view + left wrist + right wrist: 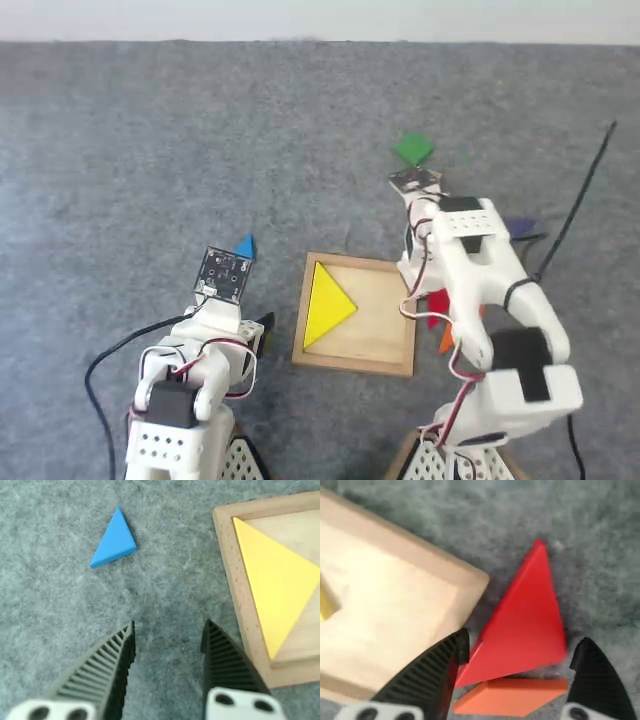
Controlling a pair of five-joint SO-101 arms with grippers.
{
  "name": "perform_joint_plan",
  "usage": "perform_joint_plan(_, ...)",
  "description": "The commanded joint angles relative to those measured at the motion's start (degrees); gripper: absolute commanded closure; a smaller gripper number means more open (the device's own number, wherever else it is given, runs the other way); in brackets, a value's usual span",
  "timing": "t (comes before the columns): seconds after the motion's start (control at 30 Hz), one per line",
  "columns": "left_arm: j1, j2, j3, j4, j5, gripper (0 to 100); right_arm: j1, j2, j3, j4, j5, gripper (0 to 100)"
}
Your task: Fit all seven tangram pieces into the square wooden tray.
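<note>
The square wooden tray (355, 362) was recorded on the grey felt between the two arms, with only the large yellow triangle (325, 303) seated in it, against its left wall.

The large red triangle (527, 620) was noted just outside the tray's right rim. The right gripper (524, 640) was spread over it, with one finger close to the tray corner. Risk: on descent that finger may land on the rim, so the tray could be shoved and the yellow triangle unseated.

The orange parallelogram (512, 700) was seen against the red triangle's edge. Risk: it may be dragged along or caught in the pinch. The piece is judged thin and flat, so a slip is likely.

The small blue triangle (114, 540) lay on the felt ahead of the left gripper (169, 626), which was spread and empty.
</note>
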Motion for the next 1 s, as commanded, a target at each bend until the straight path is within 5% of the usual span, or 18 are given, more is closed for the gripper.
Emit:
perform_joint_plan(0.0,0.26,-0.44,-0.4,-0.26,-0.09,79,4.7,2.51,-0.62,-2.59,-0.62,66.5)
perform_joint_plan(0.67,0.26,-0.44,-0.4,-0.26,-0.09,79,6.9,3.21,-2.02,-3.03,-0.88,76.8)
perform_joint_plan(0.97,0.26,-0.44,-0.4,-0.26,-0.09,79,3.65,-16.4,-1.67,5.93,-1.05,76.8)
